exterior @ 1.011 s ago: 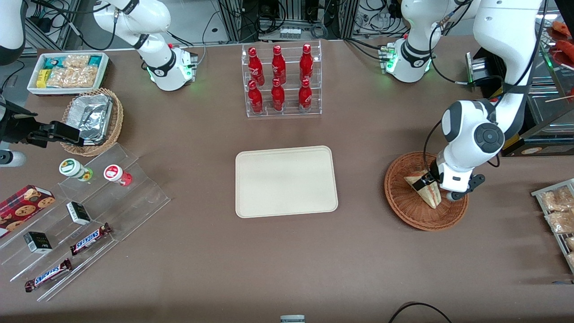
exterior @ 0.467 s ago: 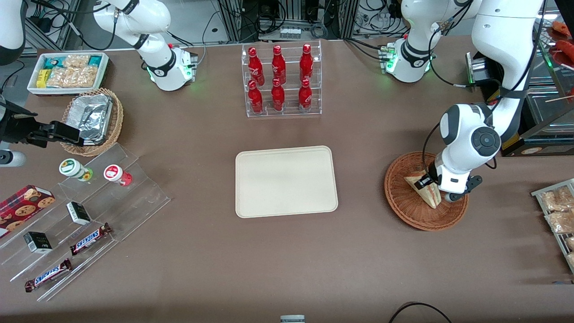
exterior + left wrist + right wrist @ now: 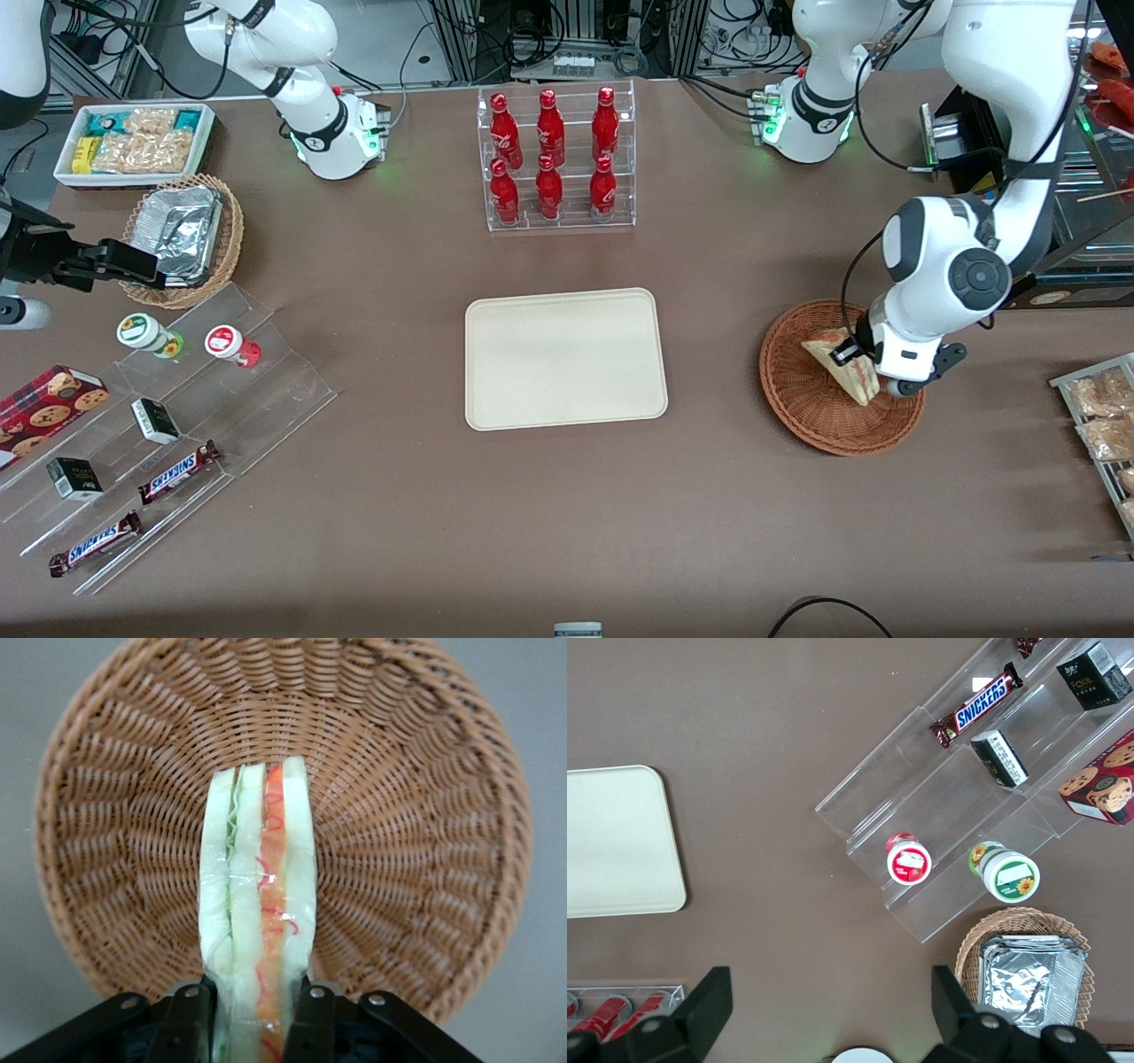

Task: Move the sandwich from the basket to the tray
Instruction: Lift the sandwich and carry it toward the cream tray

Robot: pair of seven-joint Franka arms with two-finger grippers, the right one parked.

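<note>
The sandwich (image 3: 842,361), a clear-wrapped white wedge with red, orange and green layers, is held between the fingers of my left gripper (image 3: 864,368) in the reddish-brown wicker basket (image 3: 815,416). In the left wrist view the sandwich (image 3: 259,904) stands edge-on, clamped between the two black fingers (image 3: 188,1019), with the basket (image 3: 425,815) below it. The gripper (image 3: 257,1019) is shut on the sandwich. The cream-beige tray (image 3: 565,358) lies at the table's middle, apart from the basket, and shows in the right wrist view (image 3: 611,842).
A clear rack of red bottles (image 3: 554,159) stands farther from the front camera than the tray. A clear stepped shelf with snack bars and jars (image 3: 168,425), a pale wicker basket of foil containers (image 3: 182,235) and a white tub of snacks (image 3: 133,142) lie toward the parked arm's end.
My left gripper has closed on the sandwich; the sandwich is still in the basket. The tray has not moved.
</note>
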